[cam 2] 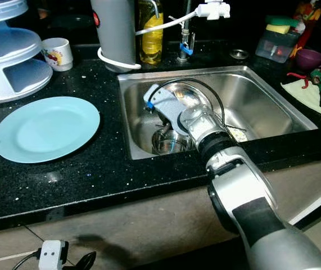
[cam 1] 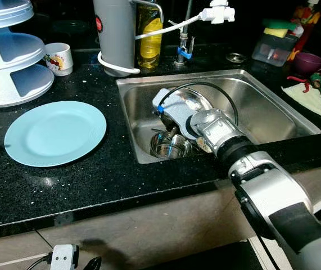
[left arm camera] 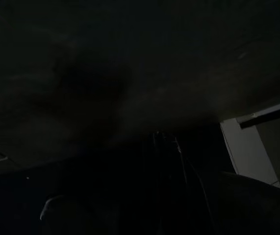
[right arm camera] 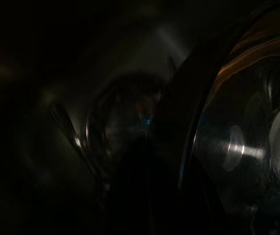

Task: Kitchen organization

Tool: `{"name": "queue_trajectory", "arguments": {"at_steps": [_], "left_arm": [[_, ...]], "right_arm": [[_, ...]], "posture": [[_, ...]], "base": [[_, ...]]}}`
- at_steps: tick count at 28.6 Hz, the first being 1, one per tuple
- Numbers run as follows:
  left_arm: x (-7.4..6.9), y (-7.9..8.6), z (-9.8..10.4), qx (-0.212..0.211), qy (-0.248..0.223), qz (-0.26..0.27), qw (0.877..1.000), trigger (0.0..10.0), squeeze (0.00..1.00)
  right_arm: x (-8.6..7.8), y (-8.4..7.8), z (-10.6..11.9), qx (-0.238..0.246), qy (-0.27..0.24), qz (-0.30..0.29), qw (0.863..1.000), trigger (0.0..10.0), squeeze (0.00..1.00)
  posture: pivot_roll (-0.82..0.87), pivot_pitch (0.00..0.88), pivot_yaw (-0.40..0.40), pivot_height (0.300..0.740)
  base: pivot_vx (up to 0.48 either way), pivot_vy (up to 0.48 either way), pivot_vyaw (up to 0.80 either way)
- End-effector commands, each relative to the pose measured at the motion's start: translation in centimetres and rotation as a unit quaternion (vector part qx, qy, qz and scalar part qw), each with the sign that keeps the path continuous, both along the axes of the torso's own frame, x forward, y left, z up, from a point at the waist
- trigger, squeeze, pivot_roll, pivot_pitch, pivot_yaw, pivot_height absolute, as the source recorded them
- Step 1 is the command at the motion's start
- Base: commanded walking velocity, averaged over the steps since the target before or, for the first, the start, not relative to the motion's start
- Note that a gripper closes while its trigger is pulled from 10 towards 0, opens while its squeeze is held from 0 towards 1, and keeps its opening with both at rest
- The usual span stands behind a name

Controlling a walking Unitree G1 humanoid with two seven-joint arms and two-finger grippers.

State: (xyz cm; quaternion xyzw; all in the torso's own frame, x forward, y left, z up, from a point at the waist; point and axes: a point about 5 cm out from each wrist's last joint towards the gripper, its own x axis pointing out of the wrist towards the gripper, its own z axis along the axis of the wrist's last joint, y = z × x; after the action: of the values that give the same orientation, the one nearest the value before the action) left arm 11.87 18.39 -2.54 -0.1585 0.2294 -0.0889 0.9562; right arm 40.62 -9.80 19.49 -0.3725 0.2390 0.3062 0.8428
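The right arm reaches from the counter edge down into the stainless steel sink [cam 1: 272, 112], and the right pincer [cam 1: 168, 132] sits low in the basin's front left part. Its fingers are hidden behind the wrist housing in the head views and lost in darkness in the right wrist view, so I cannot tell whether they are parted or closed, nor whether they grip anything. The pincer is right at a small steel bowl [cam 1: 170, 147] lying on the sink floor, and just beside another shiny steel bowl that leans in the basin behind the wrist. The right wrist view shows the leaning bowl's curved steel [right arm camera: 238, 147] and a rounded shiny vessel [right arm camera: 125, 122] very close ahead.

On the black counter [cam 1: 93, 174] left of the sink lies a light blue plate [cam 1: 55, 133]. Behind it stand a white tiered rack [cam 1: 11, 62] and a small white mug [cam 1: 59, 58].

The left pincer hangs idle; its wrist view is too dark to read.
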Motion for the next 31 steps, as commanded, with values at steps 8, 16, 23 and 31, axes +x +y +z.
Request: {"name": "queue_trajectory", "arguments": {"at_steps": [8, 16, 23, 31], "left_arm": [[-3.4, -1.0, 0.6, -0.011, 0.011, -0.007, 1.000, 10.0, 0.00], [-7.9, -1.5, 1.1, -0.012, 0.027, 0.004, 1.000, 10.0, 0.00], [-10.7, -1.8, 1.9, -0.015, 0.039, 0.009, 0.999, 10.0, 0.00], [-11.8, -2.1, 2.4, -0.016, 0.040, 0.009, 0.999, 10.0, 0.00]], "right_arm": [[0.0, -1.0, -0.7, -0.057, 0.021, 0.007, 0.998, 10.0, 0.00], [-0.2, -1.2, -1.3, -0.063, 0.029, 0.013, 0.998, 10.0, 0.00], [-0.3, -0.7, -1.4, -0.075, 0.042, 0.024, 0.996, 10.0, 0.00], [-0.3, 0.1, -1.1, -0.092, 0.030, 0.042, 0.994, 10.0, 0.00]], "posture": [[0.13, 0.048, -0.114, 0.740], [0.12, 0.158, -0.125, 0.740], [0.12, 0.235, -0.145, 0.740], [0.12, 0.253, -0.159, 0.740]], "base": [[0.000, 0.000, 0.00], [0.000, 0.000, 0.00], [0.000, 0.000, 0.00], [0.000, 0.000, 0.00]]}}
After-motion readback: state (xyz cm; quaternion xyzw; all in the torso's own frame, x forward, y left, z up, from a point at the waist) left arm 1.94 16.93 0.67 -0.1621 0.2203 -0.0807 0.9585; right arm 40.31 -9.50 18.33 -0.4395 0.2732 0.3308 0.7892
